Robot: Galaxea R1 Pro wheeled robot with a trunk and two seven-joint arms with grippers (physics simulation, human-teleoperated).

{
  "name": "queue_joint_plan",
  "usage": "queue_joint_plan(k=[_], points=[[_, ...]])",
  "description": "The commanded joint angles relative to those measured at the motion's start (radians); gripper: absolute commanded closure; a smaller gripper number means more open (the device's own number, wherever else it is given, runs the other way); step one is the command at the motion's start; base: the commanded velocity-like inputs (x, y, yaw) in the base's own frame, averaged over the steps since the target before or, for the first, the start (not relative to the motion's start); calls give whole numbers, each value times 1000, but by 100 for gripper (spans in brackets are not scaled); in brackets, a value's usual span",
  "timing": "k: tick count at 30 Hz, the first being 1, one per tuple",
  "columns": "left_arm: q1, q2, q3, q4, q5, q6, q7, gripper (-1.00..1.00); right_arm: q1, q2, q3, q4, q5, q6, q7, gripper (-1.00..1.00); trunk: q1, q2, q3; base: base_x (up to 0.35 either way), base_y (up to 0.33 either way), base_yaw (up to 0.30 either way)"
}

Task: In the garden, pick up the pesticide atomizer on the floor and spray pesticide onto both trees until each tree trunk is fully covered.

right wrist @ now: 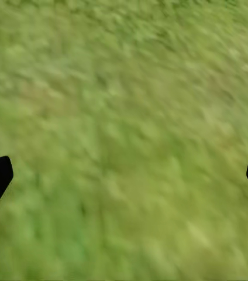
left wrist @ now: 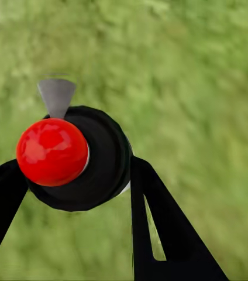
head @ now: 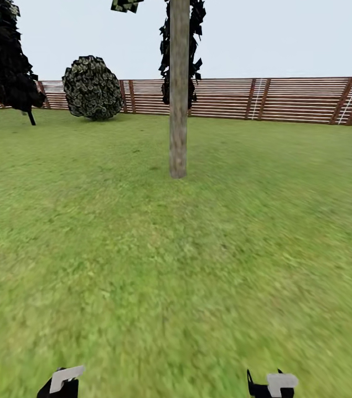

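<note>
Clamped between the two black fingers of your left pincer [left wrist: 80, 175] is the atomizer [left wrist: 77, 158]: a black round body with a glossy red knob and a grey cone-shaped nozzle, seen from the left wrist with nothing but lawn [left wrist: 206, 88] behind it. Your right pincer [right wrist: 124, 175] is spread wide and holds nothing, its tips at the two edges of the right wrist picture over bare grass.

From the head, you have both arms low at the bottom edge, and the nearest tree trunk [head: 179, 99] stands well ahead of you, pale and straight, practically at the centre. A dark thin-stemmed tree [head: 7, 55] and a round bush [head: 92, 87] sit far off by the slatted fence [head: 286, 99]; neither is your target.

No spray specks show anywhere, so my judgement is that the trunk is not yet covered and you are too far off for the mist to reach it.

Risks from here:
- Spraying at this range would waste it on the grass.
- The nozzle points forward, low over the lawn, so you must raise and aim it first.
- The round body could slip or twist in the grip as you lift.
</note>
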Motion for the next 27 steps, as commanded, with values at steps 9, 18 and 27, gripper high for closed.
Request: queue_joint_plan(k=[9,18,27], points=[[0,0,1,1,0,0,0,100,0,0,0,0,0,0,0,-100,0,0,0,339,0,0],[0,4,2,1,0,0,-1,100,0,0,0,1,-1,0,0,-100,0,0,0,339,0,0],[9,3,2,0,0,-15,6,100,0,3,-1,2,-4,0,-1,-100,0,0,0,340,0,0]])
